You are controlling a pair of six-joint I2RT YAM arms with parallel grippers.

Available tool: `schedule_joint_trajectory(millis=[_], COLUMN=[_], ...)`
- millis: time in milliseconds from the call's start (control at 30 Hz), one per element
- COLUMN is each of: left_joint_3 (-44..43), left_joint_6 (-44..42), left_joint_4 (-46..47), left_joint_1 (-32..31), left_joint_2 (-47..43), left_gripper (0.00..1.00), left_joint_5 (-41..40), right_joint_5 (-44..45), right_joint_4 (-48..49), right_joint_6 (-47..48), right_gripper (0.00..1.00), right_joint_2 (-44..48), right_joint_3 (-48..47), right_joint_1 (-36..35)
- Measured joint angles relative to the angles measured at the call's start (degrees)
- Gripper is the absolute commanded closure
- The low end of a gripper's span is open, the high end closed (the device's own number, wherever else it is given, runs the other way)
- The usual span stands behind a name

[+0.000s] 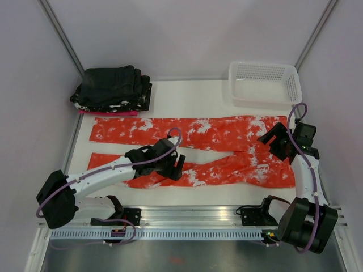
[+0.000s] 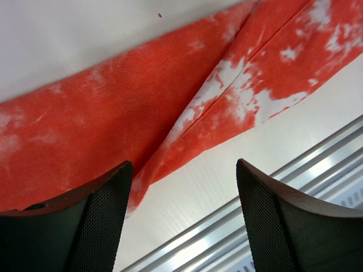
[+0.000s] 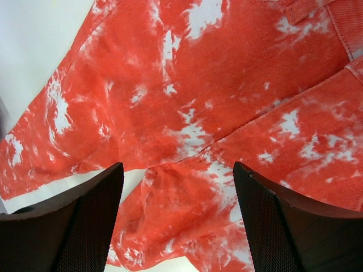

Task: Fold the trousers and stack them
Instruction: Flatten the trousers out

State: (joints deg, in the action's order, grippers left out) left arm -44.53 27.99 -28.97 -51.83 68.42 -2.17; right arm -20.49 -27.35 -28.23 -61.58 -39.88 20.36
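Orange-red trousers (image 1: 227,133) lie spread flat on the desk (image 1: 193,93), legs parted, ready for folding; left fingers (image 2: 96,226) and right fingers (image 3: 91,226) hover released above them, grasping nothing.

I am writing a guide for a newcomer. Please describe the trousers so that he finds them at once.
Start at the white table. Across its middle the trousers lie flat, long legs running left. Only they are orange-red with white splotches; the folded stack behind is black, the basket white.
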Motion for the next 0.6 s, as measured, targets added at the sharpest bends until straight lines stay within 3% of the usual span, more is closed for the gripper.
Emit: schedule_joint_trajectory(millis=[300, 433, 600], left_joint_3=[-0.07, 0.94, 1.81], left_joint_6=[-10.1, -11.34, -11.47], left_joint_4=[0.44, 1.95, 2.78], left_joint_1=[-0.5, -0.66, -0.7], left_joint_2=[7.19, 7.34, 10.73], left_gripper=[0.26, 0.37, 0.43], left_joint_5=[1.88, 3.43, 5.6], right_joint_5=[0.85, 0.85, 0.85], right_joint_4=[-1.44, -1.86, -2.25], right_joint_6=[0.04, 0.04, 0.07], right_gripper=[0.16, 0.16, 0.16], right_joint_2=[4.17, 4.28, 4.28], right_joint_3=[0.17, 0.74, 1.01], right_joint_1=[0.0, 0.0, 0.0])
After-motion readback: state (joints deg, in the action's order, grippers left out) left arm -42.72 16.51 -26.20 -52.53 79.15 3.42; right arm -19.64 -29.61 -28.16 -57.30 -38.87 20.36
